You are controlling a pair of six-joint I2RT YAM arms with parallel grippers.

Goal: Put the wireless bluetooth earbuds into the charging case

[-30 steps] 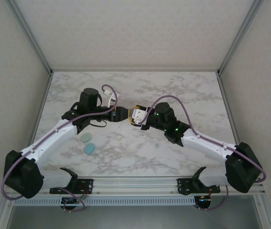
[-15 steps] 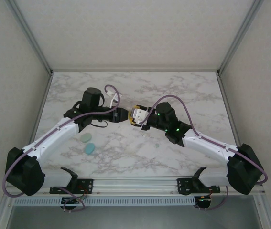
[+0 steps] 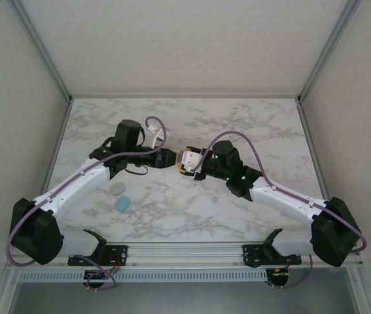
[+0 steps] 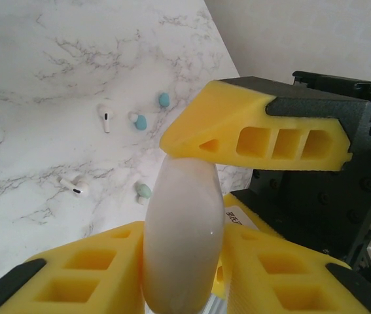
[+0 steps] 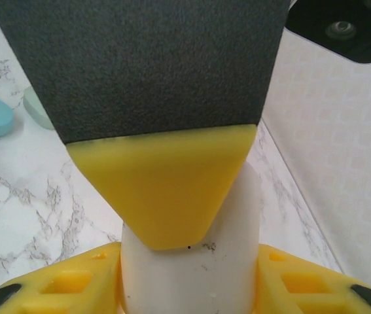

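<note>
White, smooth and glossy, the white rounded charging case (image 3: 190, 157) is held above the middle of the marble-patterned tabletop (image 3: 264, 131), where the two arms meet tip to tip.

1. The left gripper (image 3: 171, 158) pinches the case. In the left wrist view its two yellow fingers (image 4: 87, 268) press on either side of the case (image 4: 184, 222), which is seen edge-on as a narrow oval.
2. The right gripper (image 3: 185, 159) also pinches the case. In the right wrist view the case (image 5: 237, 255) sits between that gripper's (image 5: 188, 288) yellow fingers, in contact on both sides.
3. One yellow finger of each gripper crosses the other camera's view and touches the case.
4. The case shows no open lid.

The wireless bluetooth earbuds lie loose on the tabletop, well apart from the case. The left wrist view shows:
- two white stemmed ones (image 4: 105, 118) (image 4: 74, 186)
- two light blue ones (image 4: 139, 122) (image 4: 163, 99)
- one pale green one (image 4: 144, 190)

A pale green oval case (image 3: 117, 189) and a light blue oval case (image 3: 123, 203) lie just beside each other on the tabletop, near the left forearm.
</note>
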